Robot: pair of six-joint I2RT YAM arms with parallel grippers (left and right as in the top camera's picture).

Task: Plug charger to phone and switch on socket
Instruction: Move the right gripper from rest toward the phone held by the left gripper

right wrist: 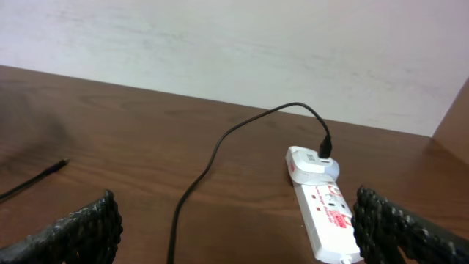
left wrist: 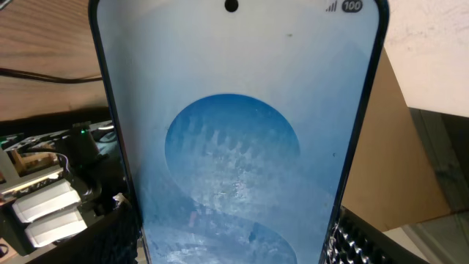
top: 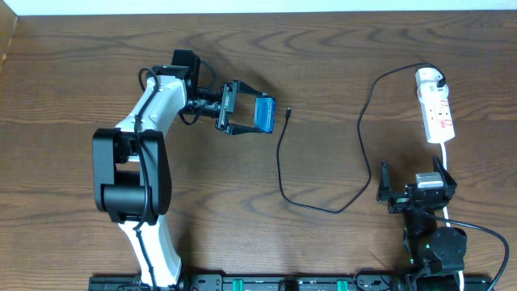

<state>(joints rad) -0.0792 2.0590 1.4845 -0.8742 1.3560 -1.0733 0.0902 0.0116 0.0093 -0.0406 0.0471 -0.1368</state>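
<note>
My left gripper [top: 252, 113] is shut on the phone [top: 266, 114] and holds it above the table at upper centre, one finger on each long edge. In the left wrist view the phone's cyan-blue screen [left wrist: 234, 147] fills the space between the fingers [left wrist: 366, 238]. The charger's black cable [top: 281, 166] lies looped on the table, its tip [top: 288, 113] just right of the phone. Its white adapter [top: 428, 78] sits plugged in at the far end of the socket [top: 439, 113], also seen in the right wrist view as the socket [right wrist: 326, 220]. My right gripper [top: 416, 194] stands open near the front edge, with nothing between its fingers [right wrist: 80, 227].
The socket's white cord [top: 449, 174] runs down past the right gripper toward the front edge. The cable's loop [top: 359, 121] crosses the table between the two arms. A brown cardboard piece [left wrist: 399, 147] shows behind the phone in the left wrist view.
</note>
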